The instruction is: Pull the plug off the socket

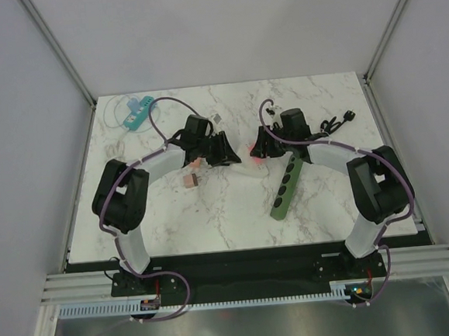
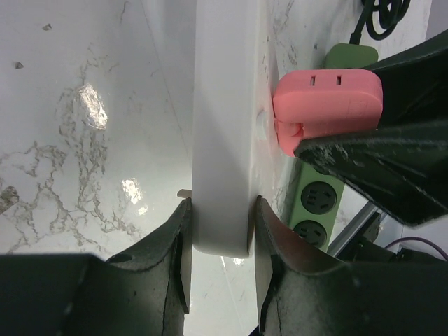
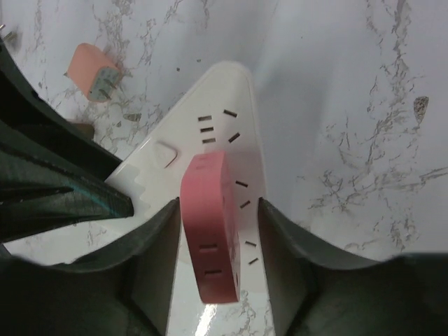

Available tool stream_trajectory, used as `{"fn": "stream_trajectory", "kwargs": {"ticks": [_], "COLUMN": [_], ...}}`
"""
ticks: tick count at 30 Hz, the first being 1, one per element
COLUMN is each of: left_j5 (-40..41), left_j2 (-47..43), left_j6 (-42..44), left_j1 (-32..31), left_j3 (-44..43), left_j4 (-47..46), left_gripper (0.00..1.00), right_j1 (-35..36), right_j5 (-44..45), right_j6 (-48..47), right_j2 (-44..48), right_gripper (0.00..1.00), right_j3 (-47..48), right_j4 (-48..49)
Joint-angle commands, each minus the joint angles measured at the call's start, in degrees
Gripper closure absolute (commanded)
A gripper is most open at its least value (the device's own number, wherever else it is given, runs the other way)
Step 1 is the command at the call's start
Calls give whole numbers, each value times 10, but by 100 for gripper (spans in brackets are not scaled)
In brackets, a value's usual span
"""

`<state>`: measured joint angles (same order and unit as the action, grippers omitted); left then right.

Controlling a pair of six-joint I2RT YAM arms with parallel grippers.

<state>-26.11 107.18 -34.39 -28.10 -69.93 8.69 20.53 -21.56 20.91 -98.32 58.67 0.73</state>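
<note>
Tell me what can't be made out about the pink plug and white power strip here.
Prongs of the pink plug: hidden in every view where it meets the white power strip.
Grip of the right end effector: right wrist view does not settle whether both fingers touch the plug.
Top view: the left end effector and the right one cover part of plug and strip.
Strip's far end: cut off by the left wrist view's top edge.
</note>
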Motion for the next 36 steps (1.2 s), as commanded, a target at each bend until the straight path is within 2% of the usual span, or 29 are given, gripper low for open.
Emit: {"fn": "stream_trajectory", "kwargs": {"ticks": [1,3,4,5,6,8,15,18,21,25,31,36], "left_j5": [17,14,15,17,18,27,112,128,130,135,121,62], "left_j2": [-8,-7,-7,-6,-4,-1,2,6,8,10,12,49], "left_j6": [57,58,59,60,61,61,67,69,70,73,84,78], "left_j1": [-4,-5,-6,-6,-6,-6,-5,-6,-6,-4,-3,-5], "left_j3": [7,6,6,6,6,5,2,-2,-6,-11,-34,-79], "left_j4": [49,50,50,53,53,58,90,103,106,112,112,112], "left_gripper": [98,98,98,98,98,98,98,98,98,98,98,98], "right_j1": [3,3,3,3,4,3,2,1,-6,-10,-13,-13], "right_j5": [-1,-1,-1,0,6,32,118,125,89,63,80,109], "right_j6": [-12,-10,-10,-9,-6,-7,-4,12,48,61,38,19], "right_j2": [-26,-38,-41,-42,-37,-27,80,123,152,158,206,268], "right_gripper": [49,61,72,77,87,99,100,100,100,100,100,100], "right_j3": [36,46,50,52,58,60,43,14,-6,3,0,-20], "right_j4": [19,18,15,11,2,-5,-24,-11,16,-6,-55,-96]}}
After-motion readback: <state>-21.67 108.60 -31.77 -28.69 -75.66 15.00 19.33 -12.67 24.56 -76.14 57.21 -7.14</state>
